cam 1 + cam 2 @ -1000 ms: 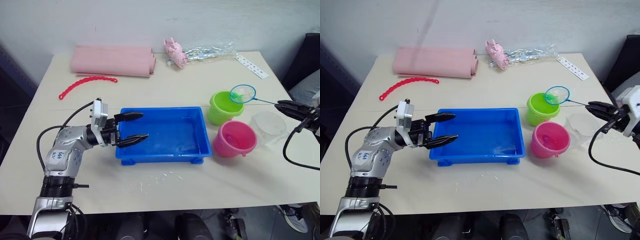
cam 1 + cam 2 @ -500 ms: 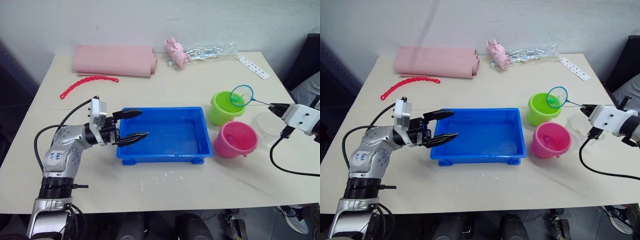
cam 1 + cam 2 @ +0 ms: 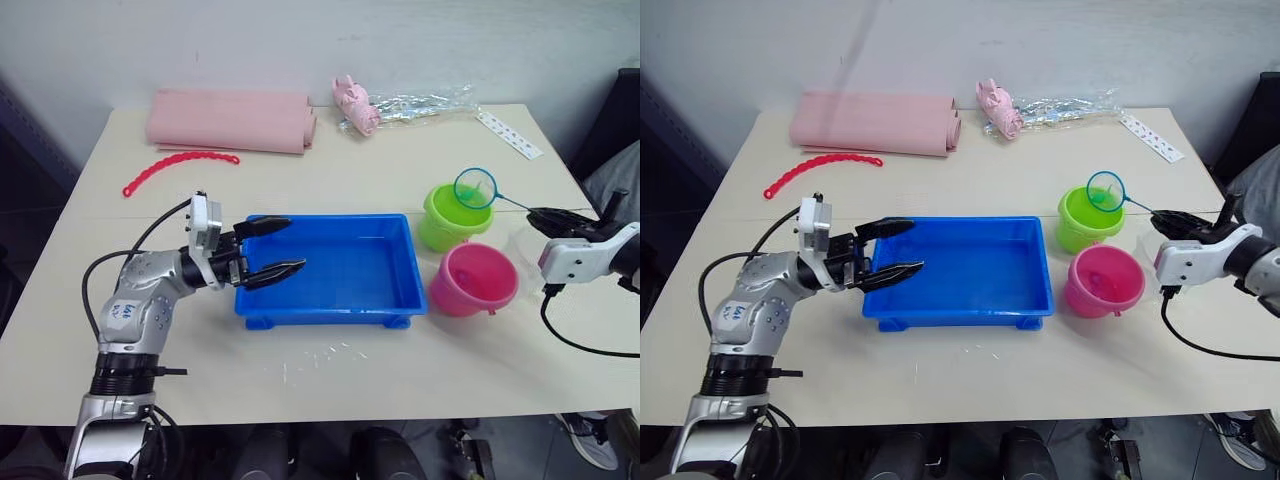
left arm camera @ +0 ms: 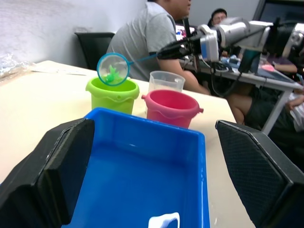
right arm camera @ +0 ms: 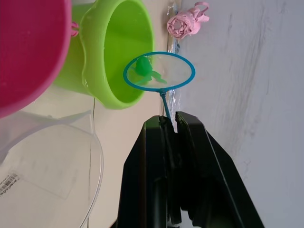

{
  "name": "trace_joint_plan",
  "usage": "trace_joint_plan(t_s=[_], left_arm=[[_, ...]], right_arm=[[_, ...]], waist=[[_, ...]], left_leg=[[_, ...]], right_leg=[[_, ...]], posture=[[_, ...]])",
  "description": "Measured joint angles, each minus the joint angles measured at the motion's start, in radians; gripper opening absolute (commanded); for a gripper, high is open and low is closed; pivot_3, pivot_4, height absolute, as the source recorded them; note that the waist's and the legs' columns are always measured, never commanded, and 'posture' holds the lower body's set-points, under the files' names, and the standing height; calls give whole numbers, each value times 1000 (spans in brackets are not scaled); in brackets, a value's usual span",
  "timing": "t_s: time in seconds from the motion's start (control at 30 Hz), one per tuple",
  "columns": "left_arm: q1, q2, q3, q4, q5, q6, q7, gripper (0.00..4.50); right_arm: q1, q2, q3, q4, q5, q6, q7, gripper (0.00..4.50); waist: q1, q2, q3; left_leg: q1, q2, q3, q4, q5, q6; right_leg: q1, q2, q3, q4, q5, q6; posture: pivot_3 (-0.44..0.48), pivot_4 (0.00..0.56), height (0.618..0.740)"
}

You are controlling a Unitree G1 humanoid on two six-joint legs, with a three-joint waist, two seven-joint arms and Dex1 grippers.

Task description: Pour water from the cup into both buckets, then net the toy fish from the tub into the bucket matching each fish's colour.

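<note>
One wide counter (image 3: 330, 370) carries the blue tub (image 3: 330, 272), with the left pincer (image 3: 268, 249) spread wide and empty over its near-left rim. Right of the tub stand the green bucket (image 3: 447, 222) and pink bucket (image 3: 471, 281), the clear cup (image 4: 166, 80) just beyond. The right pincer (image 5: 172, 123) grips the net (image 5: 159, 71) by its handle — ring held over the green bucket, a green fish (image 5: 143, 69) in the mesh.
</note>
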Motion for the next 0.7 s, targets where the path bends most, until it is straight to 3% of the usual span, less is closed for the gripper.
trace_joint_plan(t_s=[0.37, 0.7], left_arm=[[-28, 13, -8, 12, 11, -13, -15, 4469], [-38, 2, -19, 45, 15, -37, -20, 4469]], right_arm=[[127, -74, -1, -112, -228, 6, -282, 0], [162, -113, -12, -164, -258, 28, -413, 0]], waist=[[-1, 0, 0], [-1, 0, 0]], left_leg=[[0, 0, 0, -1, 0, -1], [0, 0, 0, -2, 1, -1]], right_leg=[[0, 0, 1, 0, 0, 0], [0, 0, 1, 0, 0, 0]], posture=[[0, 150, 740], [0, 150, 740]])
